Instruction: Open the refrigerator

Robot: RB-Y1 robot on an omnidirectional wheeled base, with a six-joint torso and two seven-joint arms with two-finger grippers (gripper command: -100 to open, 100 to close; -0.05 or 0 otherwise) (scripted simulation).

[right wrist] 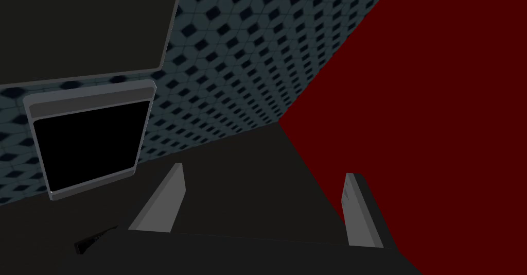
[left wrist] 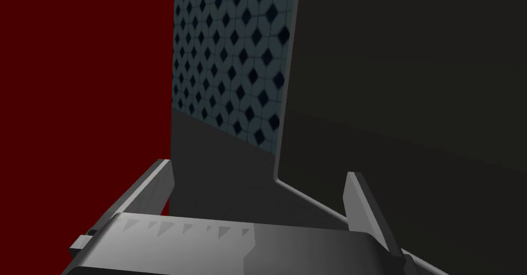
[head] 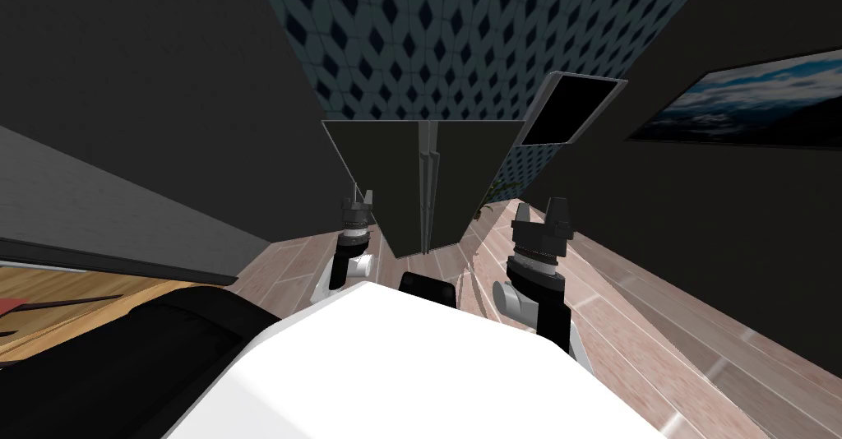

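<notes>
Upright dark refrigerator (head: 469, 179) faces the robot, doors shut, handles (head: 425, 187) running vertically at centre; left gripper (head: 362, 196) and right gripper (head: 554, 205) flank it, fingers wide.

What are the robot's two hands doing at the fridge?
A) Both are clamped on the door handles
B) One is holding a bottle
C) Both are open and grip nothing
C: the left gripper and the right gripper have their fingers wide apart, and the fridge doors are shut.
</notes>
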